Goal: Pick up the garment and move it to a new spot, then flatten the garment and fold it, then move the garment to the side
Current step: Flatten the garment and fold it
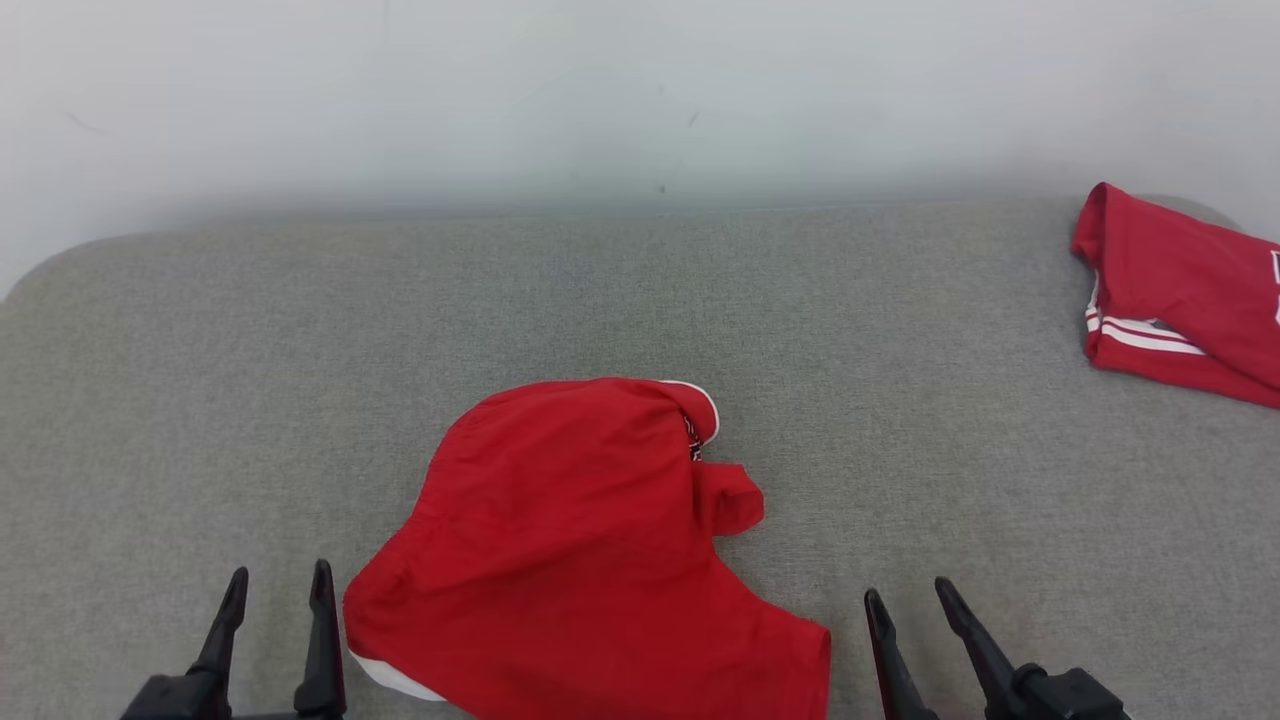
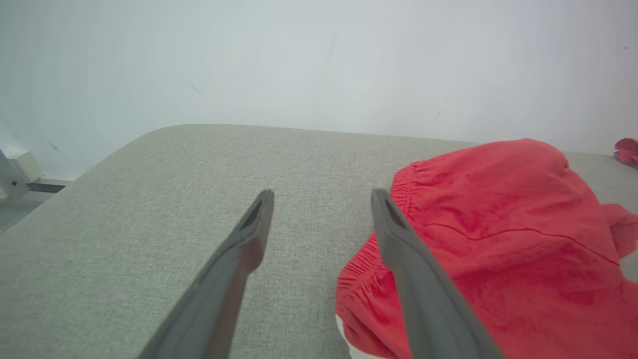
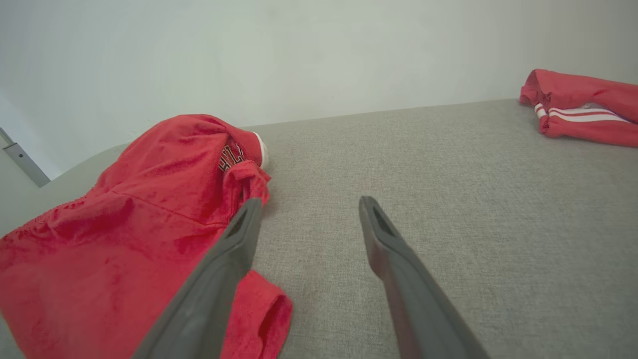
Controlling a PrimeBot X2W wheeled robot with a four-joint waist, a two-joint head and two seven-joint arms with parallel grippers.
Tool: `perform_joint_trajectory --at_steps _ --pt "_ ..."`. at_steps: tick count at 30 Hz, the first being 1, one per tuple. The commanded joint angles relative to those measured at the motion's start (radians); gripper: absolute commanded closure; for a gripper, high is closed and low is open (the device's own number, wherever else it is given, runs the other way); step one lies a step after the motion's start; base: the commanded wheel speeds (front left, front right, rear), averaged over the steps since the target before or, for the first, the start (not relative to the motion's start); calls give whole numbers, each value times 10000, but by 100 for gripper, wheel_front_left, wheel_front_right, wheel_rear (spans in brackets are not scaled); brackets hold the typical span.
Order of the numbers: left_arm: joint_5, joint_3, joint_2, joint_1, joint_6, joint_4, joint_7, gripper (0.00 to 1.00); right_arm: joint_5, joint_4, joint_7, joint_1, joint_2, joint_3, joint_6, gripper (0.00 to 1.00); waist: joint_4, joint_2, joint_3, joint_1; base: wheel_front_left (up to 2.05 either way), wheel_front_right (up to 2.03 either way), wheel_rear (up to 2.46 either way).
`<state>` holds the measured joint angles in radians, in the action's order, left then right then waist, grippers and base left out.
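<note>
A red garment (image 1: 570, 550) with white trim lies crumpled on the grey padded surface (image 1: 640, 300), near its front edge and between my two grippers. My left gripper (image 1: 279, 587) is open just left of the cloth, with nothing between its fingers. The left wrist view has that gripper (image 2: 321, 197) open beside the garment's (image 2: 498, 239) gathered waistband. My right gripper (image 1: 908, 595) is open just right of the garment, empty. In the right wrist view that gripper (image 3: 309, 207) points over bare fabric, with the garment (image 3: 149, 224) on its left.
A second red garment (image 1: 1180, 290) with white stripes lies folded at the far right edge of the surface, also seen in the right wrist view as a red folded pile (image 3: 583, 107). A pale wall (image 1: 640, 90) rises behind the surface.
</note>
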<state>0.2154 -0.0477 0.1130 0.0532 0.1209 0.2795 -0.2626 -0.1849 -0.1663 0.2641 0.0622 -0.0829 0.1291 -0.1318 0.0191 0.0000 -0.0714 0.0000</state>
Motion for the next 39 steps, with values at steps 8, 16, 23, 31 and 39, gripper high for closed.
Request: perform_joint_trajectory --at_steps 8,16,23,31,39 --pt "-874 -523 -487 -855 40 -944 -29 0 -187 -1317 -4 -30 -93 282 27 0 265 0 -41 0 0 0 0" --pt "-988 -562 -629 -923 65 -887 -29 0 -176 -2625 -4 -677 -215 790 27 0 606 0 -172 0 0 0 0" --pt "-850 -418 -632 -794 75 -848 -29 0 -341 -3997 -6 -1386 -200 1180 27 62 902 0 -147 0 0 0 0" --pt "-692 -371 -634 -753 -24 -901 -29 0 -235 -4198 -3 -2285 -607 1274 27 100 968 0 -281 0 0 0 0" --pt "-610 -130 -634 -537 -51 -843 -29 0 -282 -4656 -4 -3886 -1824 1074 27 100 1136 0 -515 0 0 0 0"
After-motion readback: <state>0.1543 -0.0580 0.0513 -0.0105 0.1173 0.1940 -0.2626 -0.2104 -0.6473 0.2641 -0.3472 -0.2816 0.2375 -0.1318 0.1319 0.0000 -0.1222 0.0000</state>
